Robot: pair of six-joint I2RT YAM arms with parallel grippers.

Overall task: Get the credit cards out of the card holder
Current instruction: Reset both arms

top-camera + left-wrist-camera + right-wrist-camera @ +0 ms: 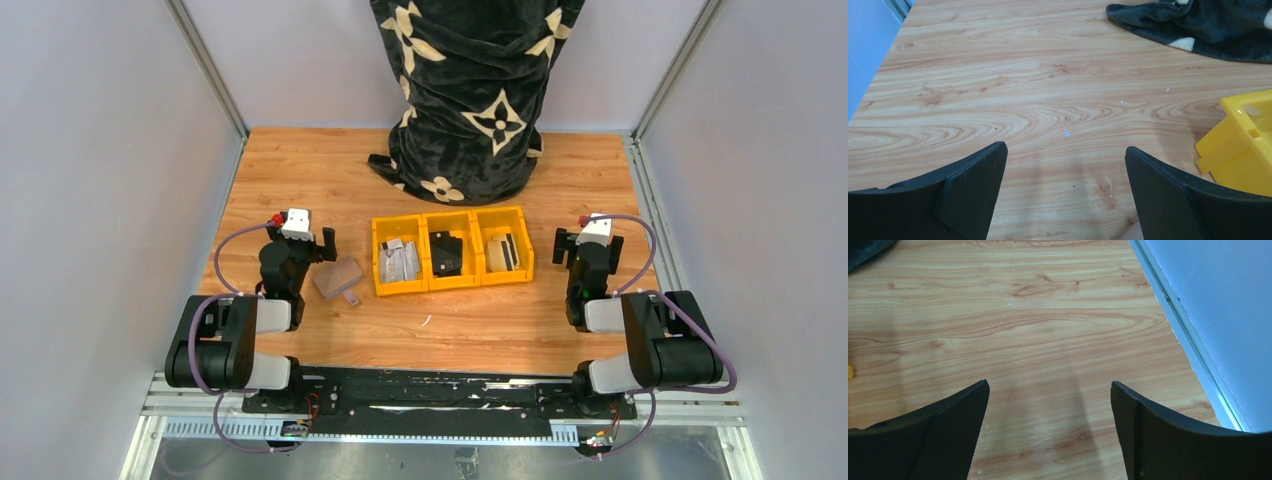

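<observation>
Jaws gape wide on left gripper (pixel 1065 150) and right gripper (pixel 1048 385), holding nothing, ready to grasp. Card holder (pixel 337 277) lies flat between left gripper and yellow tray (pixel 376 256), seemingly within easy reach.

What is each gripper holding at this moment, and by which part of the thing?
Nothing is held. The left gripper and the right gripper are both open and empty. The card holder lies free on the table.

Bright, even light, soft shadows below the jaws, a faint sheen on the desk (pixel 1048 340), all 3 views sharp.
</observation>
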